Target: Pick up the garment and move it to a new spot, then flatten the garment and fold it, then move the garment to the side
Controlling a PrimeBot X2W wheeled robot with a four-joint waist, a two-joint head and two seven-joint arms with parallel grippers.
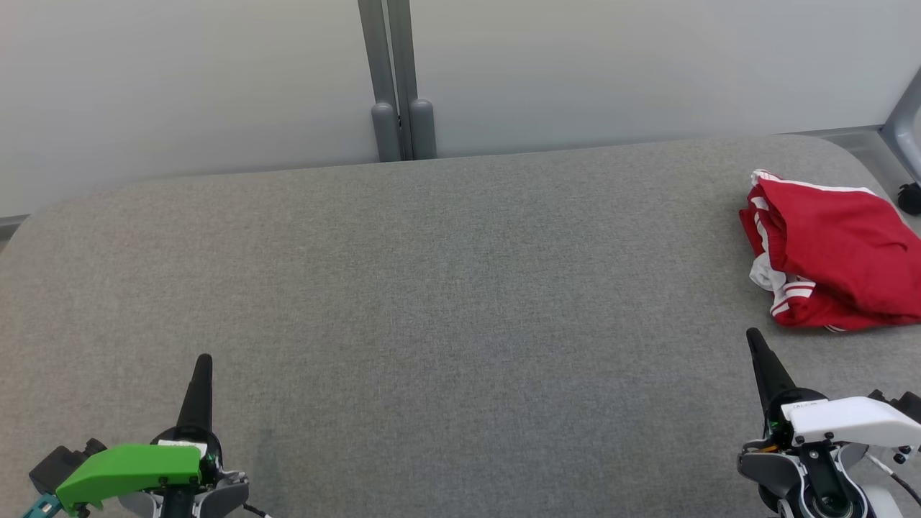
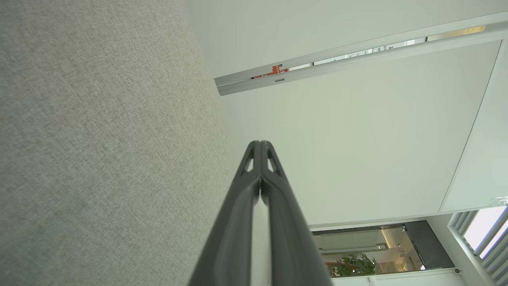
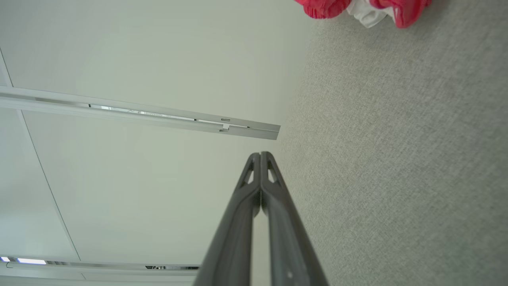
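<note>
The left gripper [image 1: 203,365] is seen pressed closed, empty; the right gripper [image 1: 755,339] likewise. The red garment [image 1: 838,252] is folded at the grey surface's [image 1: 460,288] far right, cut off by the frame, so its long axis cannot be judged.

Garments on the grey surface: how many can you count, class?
1. The red garment with white trim lies far right on the surface, ahead of the right gripper; part runs out of frame.
</note>
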